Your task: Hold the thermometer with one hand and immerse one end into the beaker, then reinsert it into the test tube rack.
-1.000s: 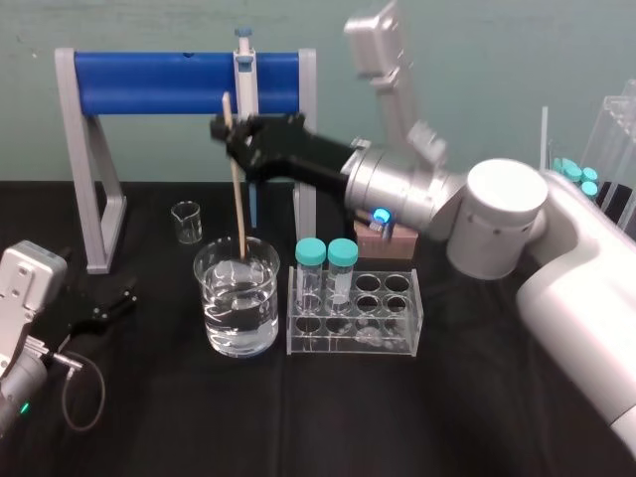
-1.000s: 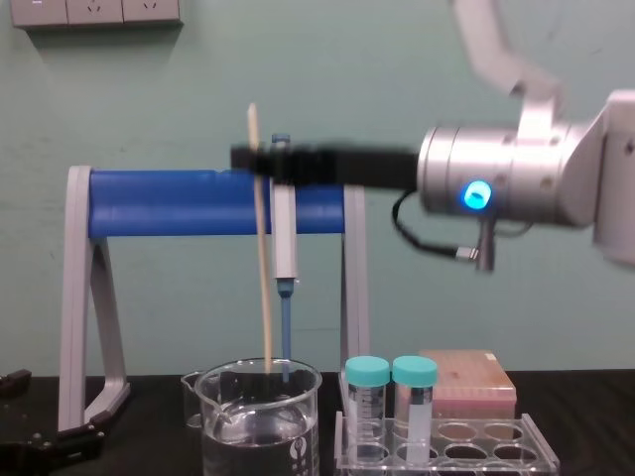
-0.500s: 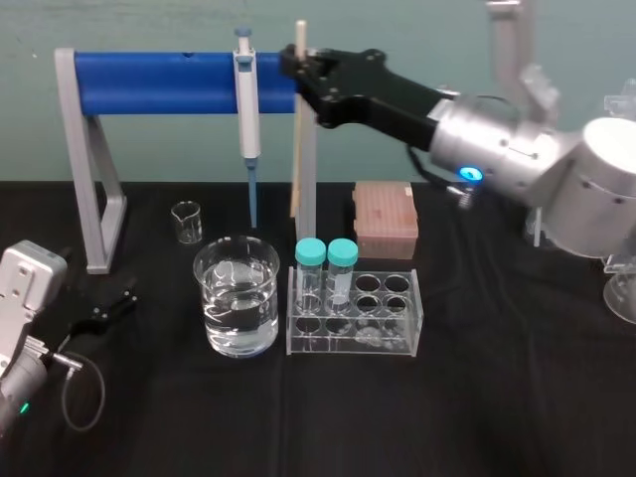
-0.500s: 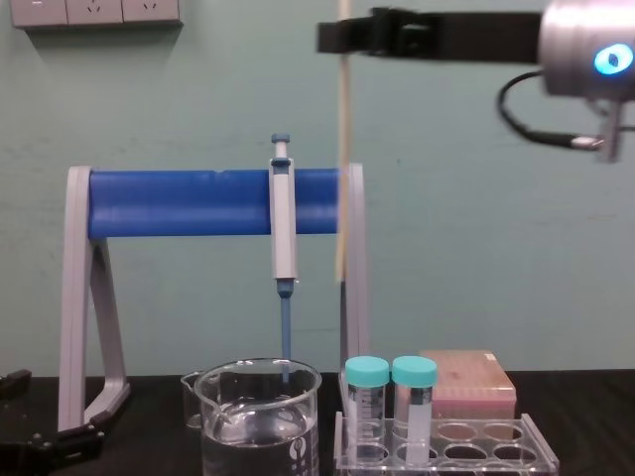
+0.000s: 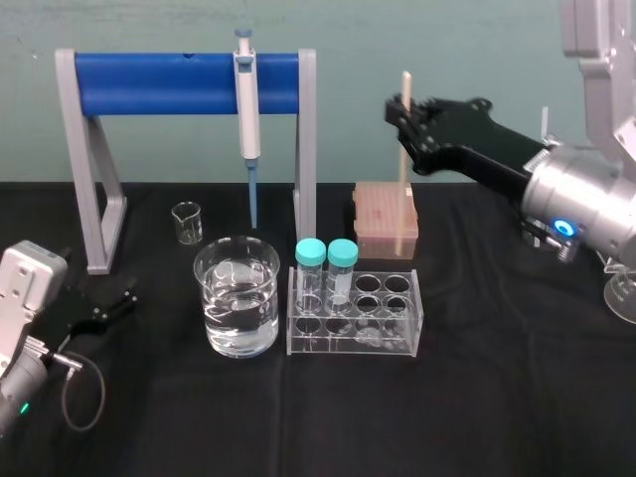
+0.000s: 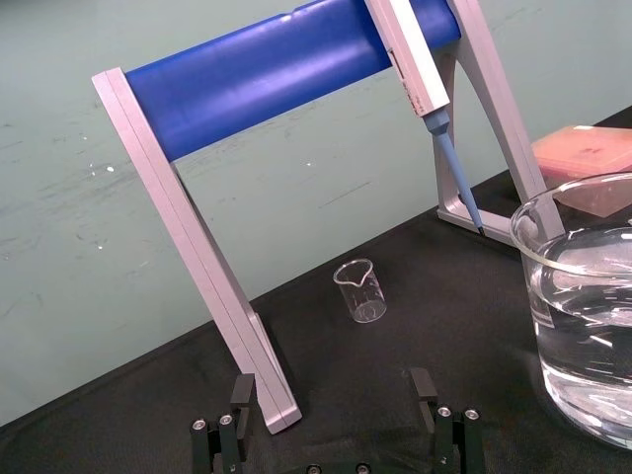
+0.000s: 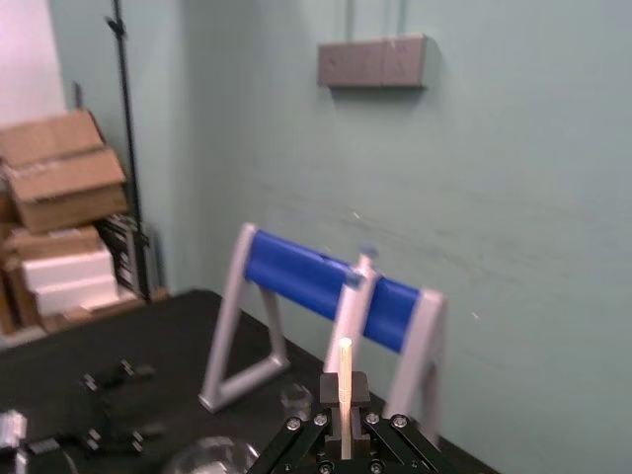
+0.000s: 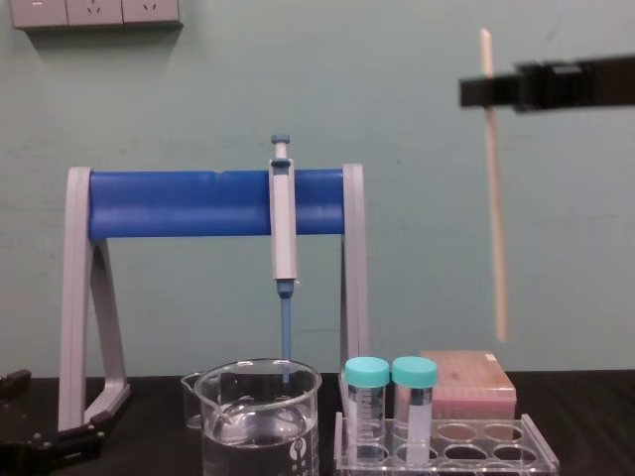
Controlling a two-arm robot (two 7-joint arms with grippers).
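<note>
The thermometer (image 5: 401, 189), a thin cream-white rod, hangs upright in the air with my right gripper (image 5: 402, 117) shut on it near its top. In the chest view the thermometer (image 8: 494, 208) ends just above the pink box, right of the beaker and behind the rack's right part. The right wrist view shows the rod's top (image 7: 345, 367) clamped between the black jaws. The large beaker (image 5: 238, 296) holds water and stands left of the clear test tube rack (image 5: 383, 333) with two teal-capped tubes (image 5: 326, 254). My left gripper (image 6: 331, 405) rests open on the table at the left.
A blue-and-grey stand (image 5: 169, 84) at the back carries a hanging pipette (image 5: 246, 109). A small glass beaker (image 5: 186, 222) sits under it. The pink box (image 5: 373, 221) stands behind the rack. More tubes and glassware (image 5: 586, 169) are at the far right.
My right gripper lifted the thermometer out of the beaker, carried it rightward past the stand's post, and lowered it somewhat above the pink box. The left arm stayed still.
</note>
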